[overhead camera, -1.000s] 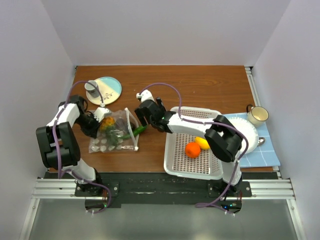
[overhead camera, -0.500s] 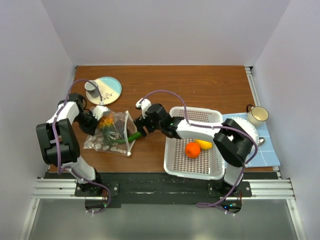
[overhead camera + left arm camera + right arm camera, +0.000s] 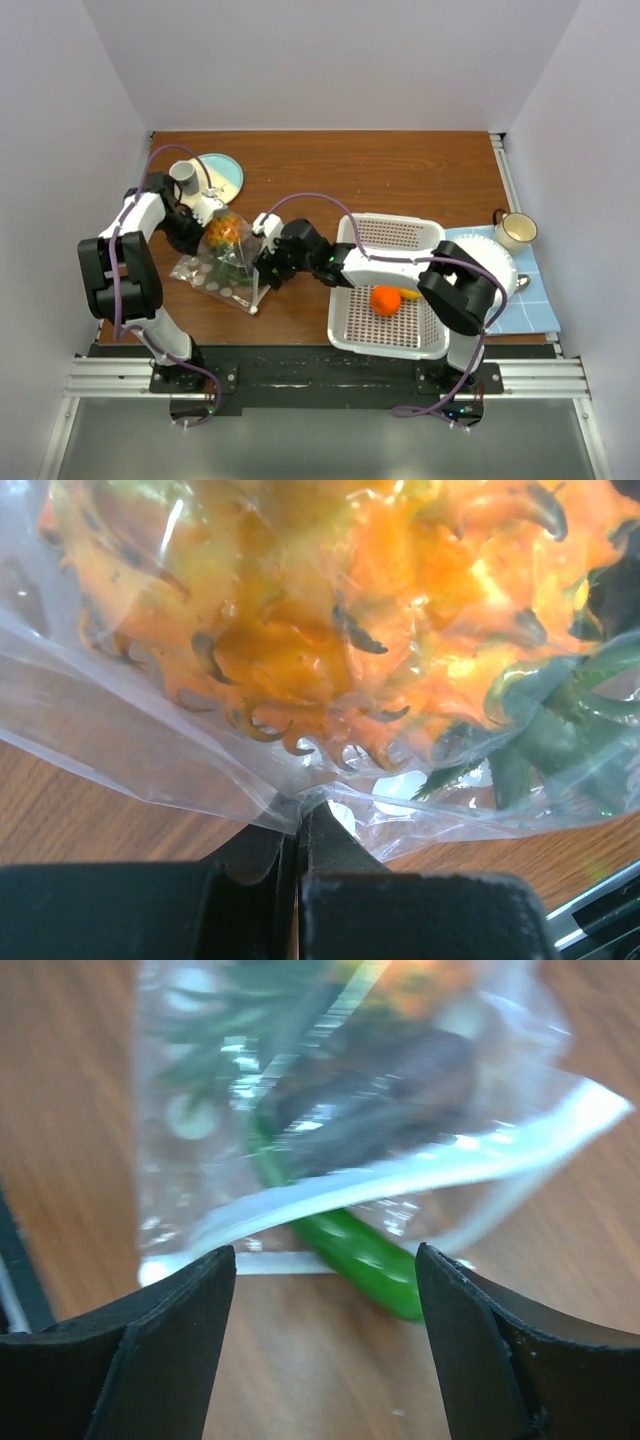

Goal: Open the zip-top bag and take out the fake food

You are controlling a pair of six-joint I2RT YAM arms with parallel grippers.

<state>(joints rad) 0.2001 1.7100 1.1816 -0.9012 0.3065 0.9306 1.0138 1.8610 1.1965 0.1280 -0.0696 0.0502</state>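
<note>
Pinching the bag [image 3: 150, 750] edge, left hand [image 3: 298, 825] was clenched; right hand [image 3: 325, 1260] stood released, cucumber [image 3: 370, 1258] just ahead; grasp wanted centring, then a gentle pull.

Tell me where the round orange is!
In the top view, the orange sits in the white basket on the right side, beside the lemon.

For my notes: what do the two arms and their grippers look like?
The left arm and right arm have white links and bulky black joints, each trailing a looping lavender cable. The left gripper and right gripper have matte black, blocky fingers. No markings visible.
</note>
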